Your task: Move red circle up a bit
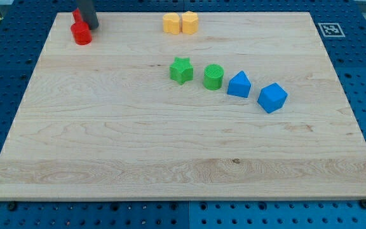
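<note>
The red circle (81, 34) sits near the top left corner of the wooden board (170, 159). My tip (93, 27) is right next to it, at its upper right edge, and seems to touch it. A second red block (76, 14) shows just above the circle, largely hidden behind the dark rod, so its shape cannot be made out.
Two yellow blocks (171, 23) (190, 22) stand side by side at the top middle. A green star (182, 70), a green circle (213, 77), a blue triangle-like block (239, 84) and a blue cube-like block (272, 97) form a slanting row right of centre.
</note>
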Robot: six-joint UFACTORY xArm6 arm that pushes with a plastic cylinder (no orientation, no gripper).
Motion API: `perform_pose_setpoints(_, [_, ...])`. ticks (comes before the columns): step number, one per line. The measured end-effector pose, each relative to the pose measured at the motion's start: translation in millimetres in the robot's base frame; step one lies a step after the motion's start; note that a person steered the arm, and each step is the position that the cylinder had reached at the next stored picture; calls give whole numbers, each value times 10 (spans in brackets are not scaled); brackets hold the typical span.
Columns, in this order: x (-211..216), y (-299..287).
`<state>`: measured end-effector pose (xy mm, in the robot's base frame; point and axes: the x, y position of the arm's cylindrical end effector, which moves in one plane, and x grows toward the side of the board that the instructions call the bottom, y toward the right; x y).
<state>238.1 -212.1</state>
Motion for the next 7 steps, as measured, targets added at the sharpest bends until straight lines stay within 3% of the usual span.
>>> perform_pose_setpoints(3, [76,285])
perform_pose_setpoints(4, [285,419])
perform_pose_setpoints(6, [1099,317])
perform_pose_setpoints(7, [1110,163])
